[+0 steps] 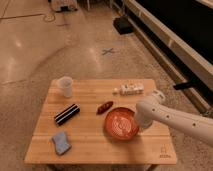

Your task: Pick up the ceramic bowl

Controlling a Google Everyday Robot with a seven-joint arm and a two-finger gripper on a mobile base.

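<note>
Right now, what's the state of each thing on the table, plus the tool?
bowl: upright on the table, front right, nothing in it
tool: down at the bowl's right rim
cup: upright, back left
black box: lying flat, left of the bowl
blue cloth: lying flat, front left
red item: lying just behind the bowl's left side
white item: lying near the back edge
</note>
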